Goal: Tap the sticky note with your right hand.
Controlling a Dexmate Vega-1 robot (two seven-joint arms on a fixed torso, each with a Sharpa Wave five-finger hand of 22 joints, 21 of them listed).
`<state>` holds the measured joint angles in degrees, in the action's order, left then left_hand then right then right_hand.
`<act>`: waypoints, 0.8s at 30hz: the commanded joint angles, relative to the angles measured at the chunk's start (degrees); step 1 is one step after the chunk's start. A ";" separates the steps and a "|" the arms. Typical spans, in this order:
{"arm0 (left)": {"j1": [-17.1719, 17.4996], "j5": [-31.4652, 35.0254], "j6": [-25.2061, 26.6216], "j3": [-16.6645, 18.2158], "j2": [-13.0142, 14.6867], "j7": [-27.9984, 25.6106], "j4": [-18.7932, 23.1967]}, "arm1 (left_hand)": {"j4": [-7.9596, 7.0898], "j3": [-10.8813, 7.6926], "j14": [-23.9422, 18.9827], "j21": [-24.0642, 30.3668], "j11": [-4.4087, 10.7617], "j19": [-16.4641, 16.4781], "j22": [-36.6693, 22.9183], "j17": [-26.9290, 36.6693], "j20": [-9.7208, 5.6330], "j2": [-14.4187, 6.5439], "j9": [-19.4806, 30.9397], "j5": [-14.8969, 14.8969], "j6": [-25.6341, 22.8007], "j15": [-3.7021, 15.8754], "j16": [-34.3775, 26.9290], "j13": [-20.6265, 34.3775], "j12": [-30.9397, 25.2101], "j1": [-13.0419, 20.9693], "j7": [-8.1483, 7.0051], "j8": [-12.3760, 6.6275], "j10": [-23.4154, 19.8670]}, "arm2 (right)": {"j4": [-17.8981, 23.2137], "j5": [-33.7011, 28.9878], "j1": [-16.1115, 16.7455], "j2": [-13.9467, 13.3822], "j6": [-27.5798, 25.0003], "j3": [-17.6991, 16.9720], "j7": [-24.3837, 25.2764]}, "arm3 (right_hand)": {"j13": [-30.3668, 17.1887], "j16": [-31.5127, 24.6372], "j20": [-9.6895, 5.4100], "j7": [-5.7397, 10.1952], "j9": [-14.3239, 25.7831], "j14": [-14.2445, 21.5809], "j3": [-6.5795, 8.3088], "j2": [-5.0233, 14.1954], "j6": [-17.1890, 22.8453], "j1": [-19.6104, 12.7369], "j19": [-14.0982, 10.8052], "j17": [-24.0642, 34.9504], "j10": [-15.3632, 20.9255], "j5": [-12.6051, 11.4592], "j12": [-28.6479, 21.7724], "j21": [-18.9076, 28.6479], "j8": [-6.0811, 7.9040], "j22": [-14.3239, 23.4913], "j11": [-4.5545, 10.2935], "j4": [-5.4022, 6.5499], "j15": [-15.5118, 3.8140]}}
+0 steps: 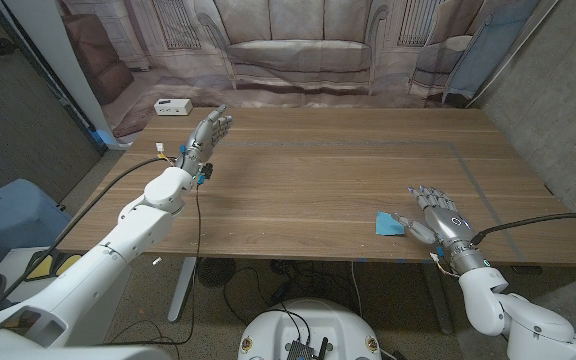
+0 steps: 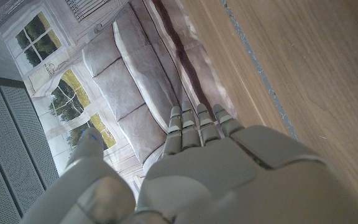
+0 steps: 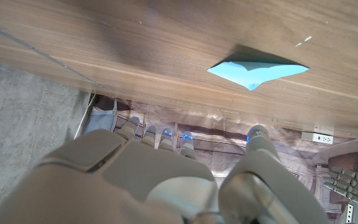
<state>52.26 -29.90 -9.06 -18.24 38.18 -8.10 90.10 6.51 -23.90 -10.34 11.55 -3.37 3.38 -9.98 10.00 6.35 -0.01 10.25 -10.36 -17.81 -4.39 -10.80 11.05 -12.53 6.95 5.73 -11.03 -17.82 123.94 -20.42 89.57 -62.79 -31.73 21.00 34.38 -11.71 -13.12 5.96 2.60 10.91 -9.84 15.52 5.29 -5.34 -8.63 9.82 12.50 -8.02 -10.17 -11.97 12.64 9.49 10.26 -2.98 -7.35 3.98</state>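
Observation:
A light blue sticky note [image 1: 387,224] lies on the wooden table [image 1: 338,170] near its front right edge, one side curled up. In the right wrist view the sticky note [image 3: 257,70] shows as a bent blue sheet on the wood. My right hand [image 1: 436,216] hovers just to the right of the note, fingers spread and pointing away from me, holding nothing; its thumb is close to the note. My left hand [image 1: 208,132] is raised over the far left of the table, fingers extended and empty. The left hand [image 2: 210,162] points toward the backdrop.
A white power strip [image 1: 172,107] lies at the table's far left corner. A printed backdrop of a sofa [image 1: 298,50] hangs behind the table. A cable [image 1: 196,215] hangs from my left arm over the front edge.

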 commanded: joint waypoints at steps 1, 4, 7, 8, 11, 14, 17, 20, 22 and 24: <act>0.13 -0.43 -0.29 0.26 0.21 0.59 -0.47 | 0.12 -0.12 -0.73 -0.18 0.15 0.15 -0.34 0.16 0.40 -0.51 0.12 0.10 -0.77 -0.05 0.09 0.22 0.11 0.20 -0.03 -0.02 -0.65 | 0.10 -0.63 0.49 1.03 1.28 -0.93 0.58 | -0.16 0.35 -0.17 -0.16 0.16 -6.51 0.35 -0.23 -0.97 -0.17 0.75 0.03 -1.30 0.01 0.55 -0.35 0.38 0.13 0.12 0.14 -0.25; 0.09 -0.65 -0.52 0.35 0.18 0.84 -0.70 | 0.13 -0.12 -0.79 -0.18 0.00 0.14 -0.34 0.16 0.40 -0.53 0.12 0.10 -0.81 -0.04 0.07 0.22 0.11 0.20 -0.07 -0.02 -0.69 | -0.27 -0.84 0.47 1.97 2.53 -1.17 1.79 | -0.18 0.43 -0.42 -0.19 0.16 -6.58 0.28 -0.34 0.76 -0.06 0.39 0.04 -1.36 0.01 0.46 -0.27 1.33 0.13 0.11 0.18 -0.27; 0.04 -0.73 -0.60 0.42 0.23 0.98 -0.87 | 0.14 -0.12 -0.82 -0.18 0.15 0.15 -0.33 0.15 0.40 -0.54 0.12 0.10 -0.82 -0.02 0.06 0.22 0.09 0.20 -0.07 -0.01 -0.77 | -0.53 -0.76 0.36 3.01 3.92 -1.56 2.76 | -0.20 0.26 -1.90 -0.44 0.15 -5.95 0.30 -0.41 1.63 -0.09 -0.83 0.01 -1.11 -0.02 0.25 0.09 1.73 0.10 -0.10 0.14 -0.40; 0.01 -0.78 -0.57 0.44 0.26 1.04 -0.90 | 0.15 -0.12 -0.83 -0.18 0.11 0.14 -0.33 0.15 0.40 -0.54 0.12 0.10 -0.85 -0.03 0.06 0.22 0.09 0.20 -0.11 -0.02 -0.76 | -0.53 -0.90 0.22 3.27 4.20 -1.59 2.90 | -0.20 0.13 -2.13 -0.54 0.15 -5.55 0.30 -0.43 1.78 -0.11 -1.11 0.00 -0.97 -0.03 0.17 0.16 1.79 0.09 -0.21 0.13 -0.45; -0.10 -0.84 -0.59 0.49 0.45 1.32 -0.97 | 0.16 -0.12 -0.86 -0.18 -0.15 0.16 -0.33 0.15 0.38 -0.55 0.12 0.11 -0.89 -0.04 0.05 0.22 0.10 0.20 -0.03 -0.02 -0.76 | -0.52 -1.50 -0.16 4.04 5.04 -1.66 3.48 | -0.21 0.03 -3.48 -0.67 0.14 -4.99 0.33 -0.51 2.15 -0.23 -2.46 -0.05 -0.32 -0.07 -0.13 0.53 1.93 0.04 -0.59 0.03 -0.48; -0.18 -0.87 -0.85 0.57 0.40 1.38 -1.14 | 0.17 -0.13 -0.89 -0.16 0.02 0.22 -0.33 0.15 0.36 -0.57 0.12 0.11 -0.93 0.02 0.05 0.22 0.12 0.20 -0.03 -0.03 -0.74 | -0.75 -1.64 -0.58 5.03 6.33 -1.94 4.11 | -0.22 -0.22 -4.68 -1.10 0.14 -3.89 0.33 -0.69 3.15 -0.36 -4.37 -0.11 0.57 -0.11 -0.50 0.98 2.25 -0.05 -0.69 -0.10 -0.96; -0.36 -1.09 -1.19 0.60 0.24 1.69 -1.38 | 0.19 -0.13 -0.96 -0.14 0.00 0.25 -0.33 0.15 0.30 -0.59 0.12 0.11 -0.97 0.05 0.03 0.22 0.07 0.20 -0.02 -0.03 -0.90 | -1.04 -1.11 -1.16 6.20 7.71 -2.31 4.18 | -0.21 -0.47 -5.41 -1.41 0.13 -2.76 0.36 -0.81 4.32 -0.55 -5.79 -0.19 1.71 -0.15 -0.91 1.21 2.57 -0.16 -1.05 -0.24 -1.45; -0.49 -1.04 -1.72 0.61 0.29 2.12 -1.49 | 0.20 -0.14 -1.00 -0.14 0.01 0.25 -0.33 0.15 0.30 -0.62 0.12 0.11 -0.98 0.05 0.02 0.22 0.07 0.21 0.08 -0.02 -0.93 | -1.54 -1.29 -1.87 7.09 9.16 -2.24 4.35 | -0.17 -0.60 -6.20 -1.32 0.11 -1.99 0.40 -0.88 5.07 -0.73 -7.06 -0.27 2.16 -0.19 -1.01 1.45 2.73 -0.21 -0.97 -0.35 -1.75; -0.51 -1.03 -1.93 0.70 0.44 2.32 -1.52 | 0.21 -0.15 -1.03 -0.13 -0.13 0.30 -0.33 0.15 0.19 -0.64 0.12 0.11 -1.00 0.03 0.01 0.22 0.10 0.22 0.08 -0.02 -0.86 | -1.87 -1.35 -2.44 7.54 10.16 -2.13 4.17 | -0.12 -0.87 -6.83 -1.28 0.09 -0.87 0.44 -0.98 5.21 -0.92 -8.44 -0.35 2.61 -0.23 -1.10 1.72 2.64 -0.23 -1.09 -0.48 -2.14; -0.49 -1.01 -1.99 0.83 0.60 2.36 -1.58 | 0.22 -0.16 -1.07 -0.11 -0.07 0.35 -0.33 0.15 0.06 -0.66 0.12 0.11 -1.03 0.04 0.01 0.22 0.08 0.22 0.08 -0.02 -0.92 | -2.30 -1.26 -2.87 8.23 11.35 -2.13 4.41 | -0.10 -0.89 -7.06 -1.34 0.08 -0.58 0.46 -1.01 5.27 -1.03 -9.18 -0.39 2.93 -0.25 -1.18 1.87 2.59 -0.24 -1.26 -0.53 -2.18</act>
<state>52.06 -30.74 -10.16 -17.71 38.48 -6.60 88.93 6.51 -23.90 -10.96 11.55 -3.37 3.38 -9.98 10.00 6.35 -0.04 10.25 -10.36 -18.44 -4.40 -10.80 11.05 -12.53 6.98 5.73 -11.03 -18.44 122.92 -21.56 88.62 -57.61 -25.02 19.13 37.97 -11.71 -13.58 -0.85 1.05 10.92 -9.95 15.75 4.77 -0.68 -9.15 1.75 11.99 -5.58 -10.15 -12.58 14.02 11.89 9.85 -4.13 -7.59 2.22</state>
